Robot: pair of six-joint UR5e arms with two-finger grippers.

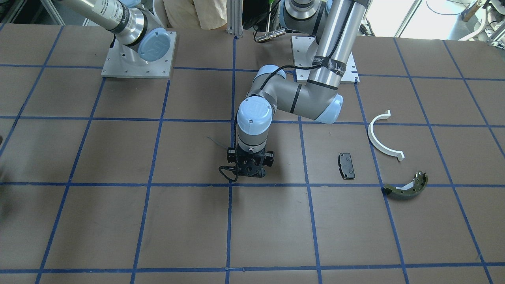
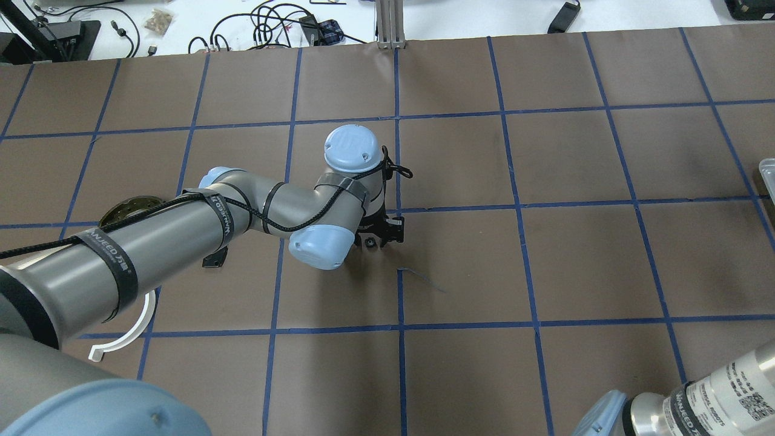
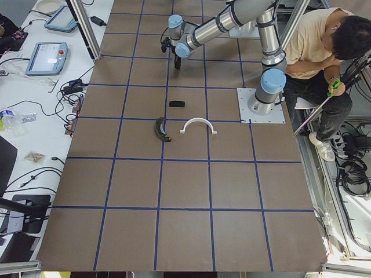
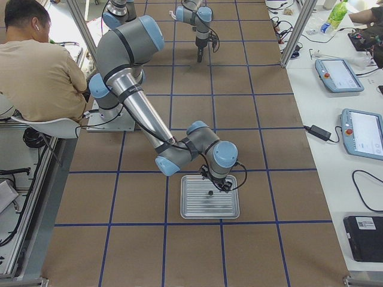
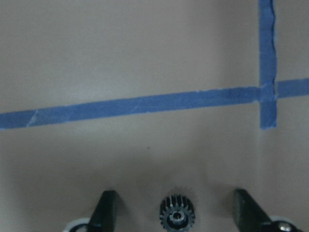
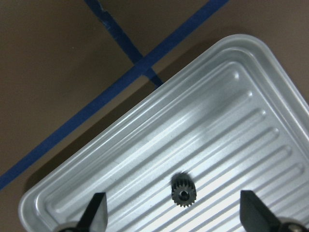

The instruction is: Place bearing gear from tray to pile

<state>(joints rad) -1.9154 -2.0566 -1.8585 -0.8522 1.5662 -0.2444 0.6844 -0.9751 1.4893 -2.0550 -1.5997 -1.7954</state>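
A small dark bearing gear (image 6: 184, 193) lies in the ribbed silver tray (image 6: 231, 111). My right gripper (image 6: 175, 215) is open and straddles the gear; it also shows in the exterior right view (image 4: 218, 185). A second gear (image 5: 176, 216) lies on the brown table between the fingers of my open left gripper (image 5: 175, 212), near a tape crossing at mid table (image 1: 248, 173). The pile lies apart from it, toward the robot's left: a white half-ring (image 1: 380, 138), a black pad (image 1: 346, 166) and an olive brake shoe (image 1: 404, 188).
The table is brown with a blue tape grid. The tray (image 4: 209, 204) sits at the robot's right end; only its edge (image 2: 768, 175) shows in the overhead view. A seated person (image 4: 36, 66) is behind the robot. Tablets (image 4: 338, 73) and cables lie on the side bench.
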